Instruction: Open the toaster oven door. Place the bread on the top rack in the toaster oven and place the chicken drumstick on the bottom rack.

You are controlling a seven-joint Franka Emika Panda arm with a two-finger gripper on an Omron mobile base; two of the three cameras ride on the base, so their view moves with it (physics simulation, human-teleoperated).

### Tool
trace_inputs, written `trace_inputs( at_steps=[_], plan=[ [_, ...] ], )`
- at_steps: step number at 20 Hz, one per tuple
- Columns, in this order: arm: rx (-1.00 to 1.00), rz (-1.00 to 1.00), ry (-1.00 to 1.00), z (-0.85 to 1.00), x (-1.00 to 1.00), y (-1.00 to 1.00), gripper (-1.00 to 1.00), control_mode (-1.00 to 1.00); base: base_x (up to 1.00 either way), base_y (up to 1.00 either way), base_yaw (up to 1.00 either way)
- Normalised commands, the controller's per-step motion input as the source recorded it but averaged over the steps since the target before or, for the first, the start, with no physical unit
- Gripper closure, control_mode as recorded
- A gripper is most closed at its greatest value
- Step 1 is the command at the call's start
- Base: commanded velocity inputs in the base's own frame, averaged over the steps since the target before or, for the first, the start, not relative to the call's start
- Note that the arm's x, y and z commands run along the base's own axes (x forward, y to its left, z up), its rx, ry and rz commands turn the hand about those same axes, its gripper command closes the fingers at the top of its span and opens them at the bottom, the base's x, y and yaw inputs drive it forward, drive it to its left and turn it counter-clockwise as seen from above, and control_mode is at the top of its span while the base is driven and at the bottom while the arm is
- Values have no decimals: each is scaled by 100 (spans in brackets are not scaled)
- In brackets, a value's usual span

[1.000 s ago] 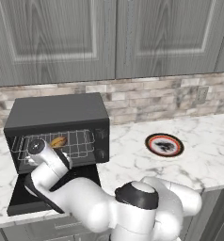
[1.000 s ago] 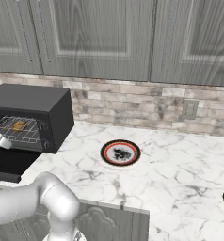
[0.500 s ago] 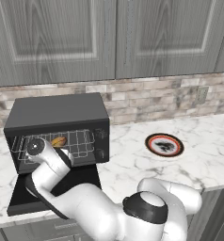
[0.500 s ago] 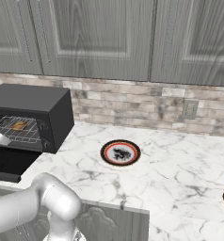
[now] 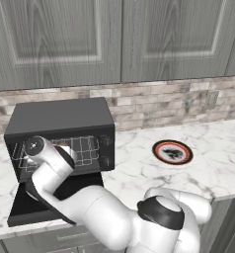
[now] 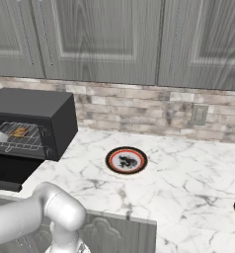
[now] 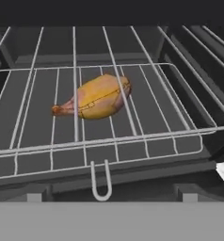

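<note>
Looking along my pincer, spread wide with nothing between, I see the drumstick (image 7: 96, 99) ahead on a rack (image 7: 147, 136) inside the oven (image 5: 60, 118).

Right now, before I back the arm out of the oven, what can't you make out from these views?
- The bread: not visible in the hand view, where the top rack bars cut across the frame.
- The gripper: in the left base view the arm's wrist blocks the fingers at the toaster oven mouth.
- The chicken drumstick: tiny orange speck in the right base view.

Chicken drumstick (image 7: 97, 98) on a wire rack (image 7: 147, 134), oven interior.
</note>
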Motion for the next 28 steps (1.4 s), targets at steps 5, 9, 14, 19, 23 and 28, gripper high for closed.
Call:
trace_inputs(
  at_steps=[5,9,14,19,23,28],
  plan=[
    [-1,24,0,23,3,-13,-100,-100,0,0,0],
    [0,19,0,13,7,-17,-100,-100,0,0,0],
    [0,2,-1,3,9,-2,-100,-100,0,0,0],
    [0,0,-10,5,6,0,-100,-100,0,0,0],
    [0,-4,-11,7,10,6,-100,-100,0,0,0],
    [0,-1,-4,0,18,0,-100,-100,0,0,0]
  ],
)
